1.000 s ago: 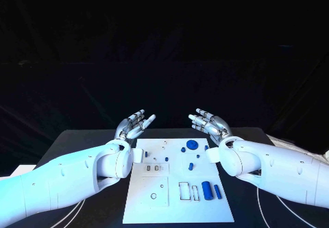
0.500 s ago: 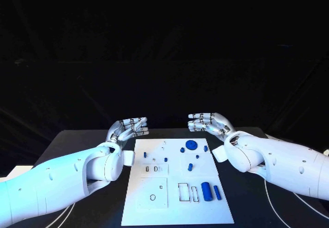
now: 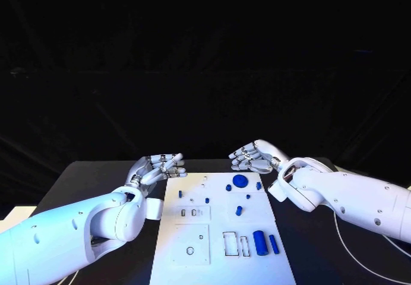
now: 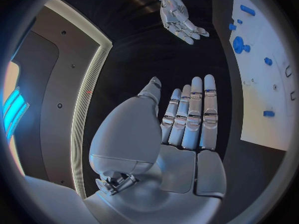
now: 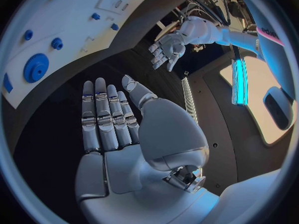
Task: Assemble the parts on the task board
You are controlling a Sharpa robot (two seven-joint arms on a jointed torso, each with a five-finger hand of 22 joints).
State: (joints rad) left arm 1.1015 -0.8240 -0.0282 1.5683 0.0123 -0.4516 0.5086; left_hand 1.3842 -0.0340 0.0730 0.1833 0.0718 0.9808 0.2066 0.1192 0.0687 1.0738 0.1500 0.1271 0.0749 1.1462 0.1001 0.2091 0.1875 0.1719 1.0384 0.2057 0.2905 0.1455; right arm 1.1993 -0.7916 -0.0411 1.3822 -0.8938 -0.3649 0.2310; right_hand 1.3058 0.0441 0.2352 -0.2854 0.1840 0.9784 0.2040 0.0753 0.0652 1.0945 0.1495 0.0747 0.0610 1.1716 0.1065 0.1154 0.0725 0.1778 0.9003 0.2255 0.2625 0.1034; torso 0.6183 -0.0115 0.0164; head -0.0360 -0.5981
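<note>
- Hovering past the far end of the task board (image 3: pixel 221 261), left hand (image 3: pixel 157 167) and right hand (image 3: pixel 254 157) hold nothing, fingers extended.
- Blue parts (image 3: pixel 240 180) lie on the board, mid-table (image 3: pixel 94 178).

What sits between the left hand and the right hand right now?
Nothing: the head view shows only bare black table between left hand and right hand, at the far edge of the task board.

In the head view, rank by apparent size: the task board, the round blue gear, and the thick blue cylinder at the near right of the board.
1. Task board, by far the largest.
2. Thick blue cylinder, which lies nearer the camera.
3. Round blue gear.
</note>
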